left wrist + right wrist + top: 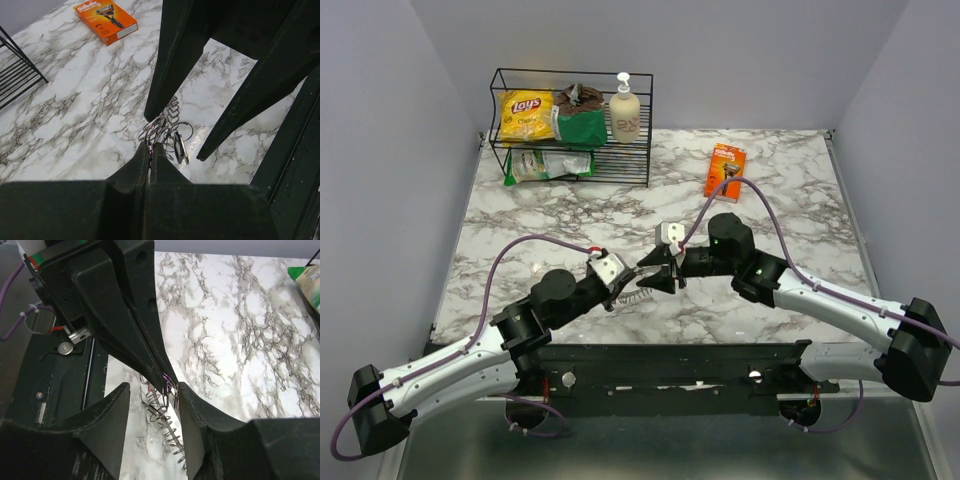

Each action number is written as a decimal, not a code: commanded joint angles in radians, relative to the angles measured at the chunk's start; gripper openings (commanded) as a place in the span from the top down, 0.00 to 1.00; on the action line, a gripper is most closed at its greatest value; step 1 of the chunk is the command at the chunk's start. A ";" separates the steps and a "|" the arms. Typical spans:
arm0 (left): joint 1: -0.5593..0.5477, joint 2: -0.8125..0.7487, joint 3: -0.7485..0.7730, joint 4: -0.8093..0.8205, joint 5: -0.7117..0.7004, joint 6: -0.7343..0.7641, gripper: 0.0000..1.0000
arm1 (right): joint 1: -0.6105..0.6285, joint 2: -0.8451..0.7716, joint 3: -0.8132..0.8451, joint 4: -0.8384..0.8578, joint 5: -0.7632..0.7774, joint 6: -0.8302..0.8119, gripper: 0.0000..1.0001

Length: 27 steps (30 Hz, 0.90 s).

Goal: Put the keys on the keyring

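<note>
The two hands meet near the front middle of the marble bench (790,215). The left hand (150,148) has its fingers pressed together, and their tips pinch a thin wire loop of the keyring (172,110). The keyring hangs in the air from those tips, a toothed coil with several round loops bunched at its near end. The right hand (152,386) is spread, one finger on either side of the loops and of the left fingertips, touching neither as far as can be seen. No key can be told apart among the wires. Farther back lie an orange box (725,170) and a wire rack (570,160).
</note>
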 commanded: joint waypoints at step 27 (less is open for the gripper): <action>-0.002 -0.011 0.010 0.046 0.021 -0.002 1.00 | 0.000 -0.013 -0.002 -0.059 0.011 0.018 0.52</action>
